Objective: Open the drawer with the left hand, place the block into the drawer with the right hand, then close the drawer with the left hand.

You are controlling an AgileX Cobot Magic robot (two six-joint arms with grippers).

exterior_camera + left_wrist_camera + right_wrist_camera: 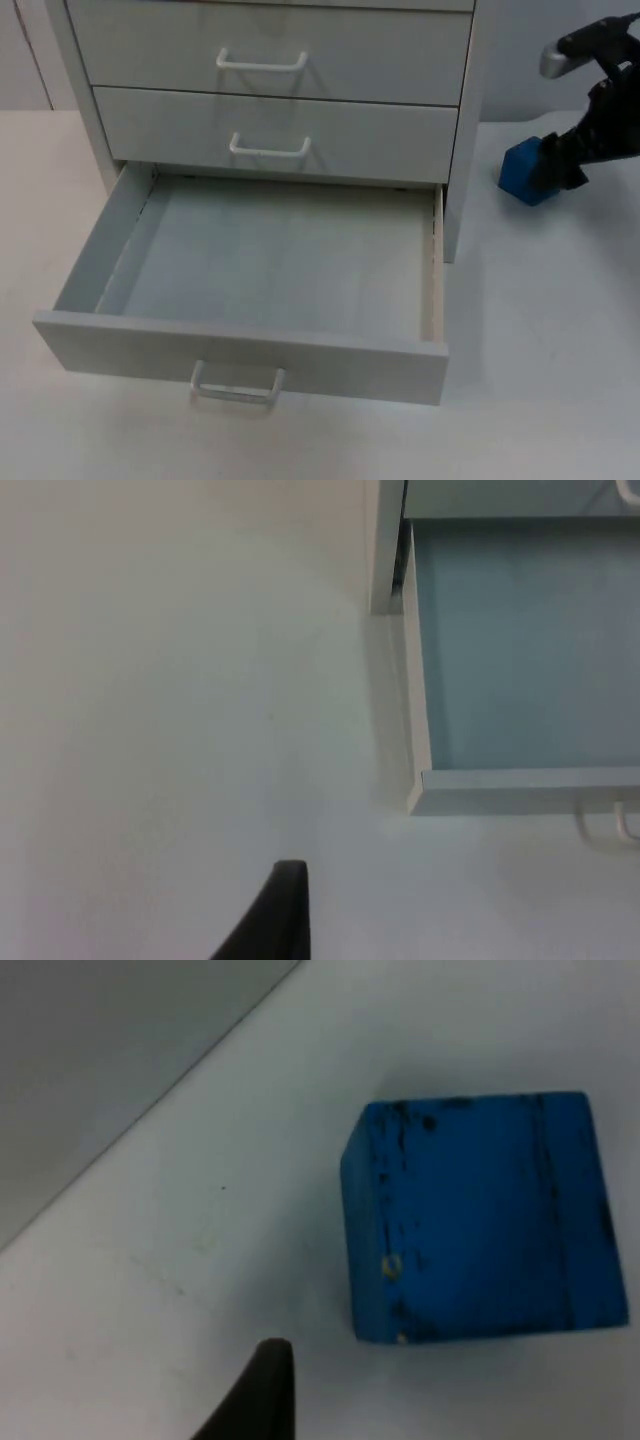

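- The bottom drawer (270, 260) of the white cabinet (275, 60) stands pulled well out over the table (560, 330), its grey floor bare, so the opening step looks done and the way in from above is free.
- The blue block (524, 172) sits on the table to the right of the cabinet, outside the drawer and near the cabinet's side wall; in the right wrist view the blue block (480, 1215) rests flat, its faces scuffed with dark marks.
- The right gripper (562, 160) is down at the block, its black fingers close against the block's far side, which suits picking it up for the drop into the drawer. The fingers are still spread, not yet pressing the block.
- The left gripper is off to the left of the drawer, and its wrist camera looks onto the drawer's left wall and front corner (418, 790). That arm waits there, probably to stay clear of the right arm's path while remaining near the handle (238, 385) for the closing push. Its finger state cannot be told.
- The two upper drawers stay shut.
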